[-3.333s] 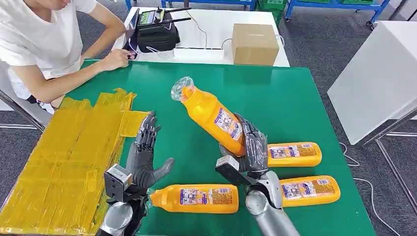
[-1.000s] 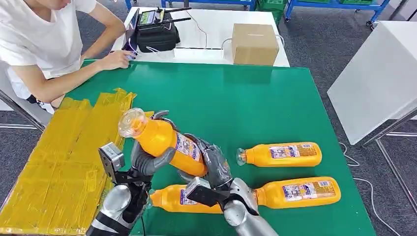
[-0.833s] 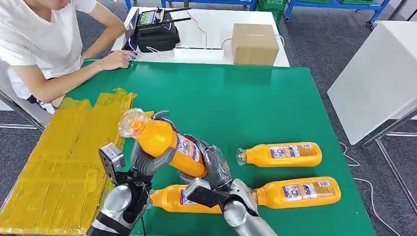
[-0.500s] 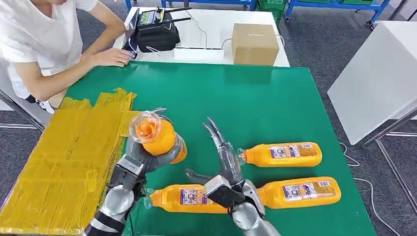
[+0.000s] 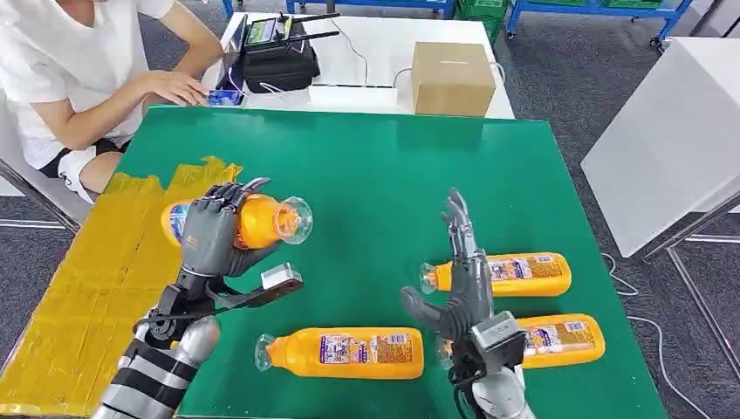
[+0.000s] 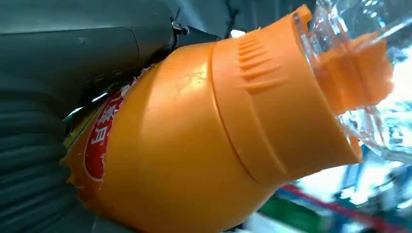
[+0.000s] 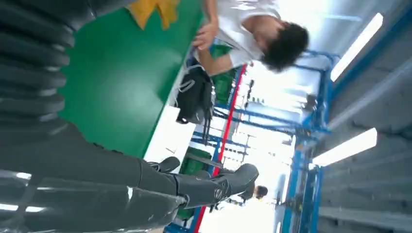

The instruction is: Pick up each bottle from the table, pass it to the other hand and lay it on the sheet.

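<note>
the left robot hand (image 5: 214, 237) grasps an orange bottle (image 5: 249, 222) on its side above the edge of the yellow sheet (image 5: 96, 279), clear cap toward the counter's middle; the right robot hand (image 5: 461, 284) is released, fingers spread and raised; three more orange bottles (image 5: 349, 352) lie flat on the green counter (image 5: 384, 175), one front centre, two at right.

the left hand (image 5: 212, 234) wraps over the held bottle (image 5: 236, 222), so most of its label is covered. in the left wrist view the bottle's base runs off the edge and the clear cap (image 6: 374, 87) is blurred. the right hand (image 5: 462, 288) hides part of two lying bottles' necks. the person (image 5: 78, 70) is cut off at the frame's top.
</note>
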Controlling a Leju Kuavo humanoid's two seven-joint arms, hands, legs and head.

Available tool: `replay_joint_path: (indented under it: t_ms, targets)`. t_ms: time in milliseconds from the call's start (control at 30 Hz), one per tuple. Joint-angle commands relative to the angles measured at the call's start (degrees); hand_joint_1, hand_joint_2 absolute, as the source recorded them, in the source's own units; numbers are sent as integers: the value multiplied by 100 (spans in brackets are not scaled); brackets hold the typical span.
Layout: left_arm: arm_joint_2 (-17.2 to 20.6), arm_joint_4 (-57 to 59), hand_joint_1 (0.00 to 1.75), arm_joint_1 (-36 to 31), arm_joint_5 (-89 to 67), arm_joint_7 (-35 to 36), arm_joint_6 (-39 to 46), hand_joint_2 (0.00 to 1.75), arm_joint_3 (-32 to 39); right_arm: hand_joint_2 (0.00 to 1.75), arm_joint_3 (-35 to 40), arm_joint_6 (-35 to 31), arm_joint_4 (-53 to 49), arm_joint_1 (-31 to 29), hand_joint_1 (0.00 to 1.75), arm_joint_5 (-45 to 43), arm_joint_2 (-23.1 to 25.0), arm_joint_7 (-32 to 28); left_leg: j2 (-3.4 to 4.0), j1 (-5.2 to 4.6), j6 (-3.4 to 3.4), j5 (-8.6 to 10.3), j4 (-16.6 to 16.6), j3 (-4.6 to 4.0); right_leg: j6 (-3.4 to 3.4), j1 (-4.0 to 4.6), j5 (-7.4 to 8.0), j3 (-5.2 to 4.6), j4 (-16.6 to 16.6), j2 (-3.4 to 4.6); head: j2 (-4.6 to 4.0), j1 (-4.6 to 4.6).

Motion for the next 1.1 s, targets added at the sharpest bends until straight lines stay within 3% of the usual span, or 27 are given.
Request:
replay_joint_path:
  t_ms: [33,267,300,533,900,933,1100]
  targets:
    - [637,2386,175,-1061,-1132,614,-376,175,-153,175,-964,369,-576,387,0,-613,-223,-61,-16,-3,-1,2,-11,18,-7,-2,-5,21,-6,-14,0,0]
    - [578,3259,175,-1319,-1314,747,-612,175,-281,175,-917,397,-490,309,0,-560,-194,-36,-4,-4,0,0,-9,15,-4,-3,-4,16,-5,-4,0,0]
    - [534,3499,175,-1362,-1263,764,-600,175,-246,175,-897,404,-461,307,0,-535,-203,-23,-12,-16,0,-2,-26,47,-11,-15,-12,44,-12,-9,0,2]
    - [530,4661,175,-1669,-1447,1201,-471,175,-122,175,-904,371,-348,323,0,-442,-228,-18,-1,-3,-1,0,-10,18,-6,-3,-3,18,-6,-1,0,0]
    - [404,5035,173,-1587,-1014,908,-434,175,206,175,-892,372,-246,307,0,-384,-239,28,1,-5,0,-2,-12,24,-6,-6,-4,26,-7,3,0,0]
    - [395,5048,0,-1570,-1028,935,-403,175,209,175,-883,376,-230,297,0,-375,-239,40,5,-2,-1,-1,-8,18,-5,-2,-1,21,-6,6,0,0]
    - [308,5155,0,-1544,-949,900,-255,175,324,175,-843,374,-167,269,0,-353,-237,66,6,-4,-1,-1,-11,30,-6,-4,-1,28,-6,7,0,0]
